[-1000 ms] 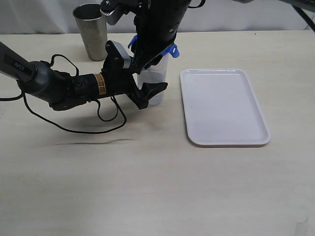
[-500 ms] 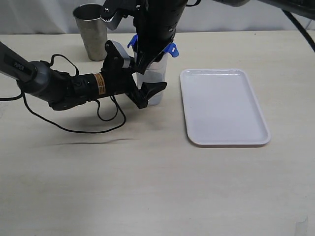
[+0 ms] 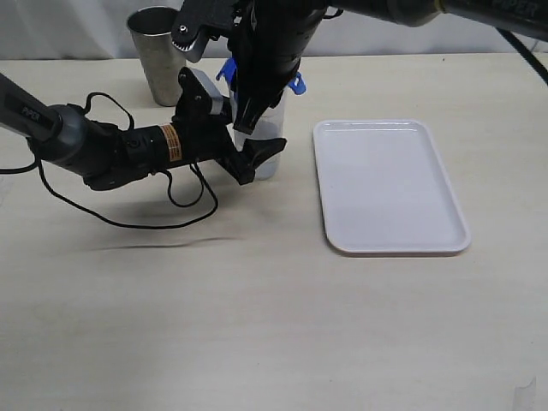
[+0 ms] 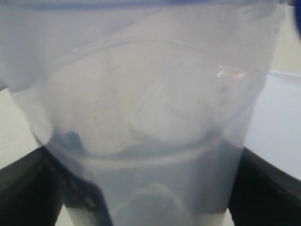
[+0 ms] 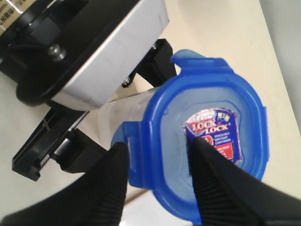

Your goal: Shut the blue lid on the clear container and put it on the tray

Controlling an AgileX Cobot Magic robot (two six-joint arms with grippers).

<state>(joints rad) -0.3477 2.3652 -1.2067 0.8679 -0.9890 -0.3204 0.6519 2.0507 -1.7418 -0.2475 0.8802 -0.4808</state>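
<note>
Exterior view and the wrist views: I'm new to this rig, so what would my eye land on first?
The bright blue lid sits on the mouth of the clear container, with the right hand coming down on it from above, fingers apart. The left hand clasps the container from the side. In the exterior view the white tray lies just to the right of them.
</note>
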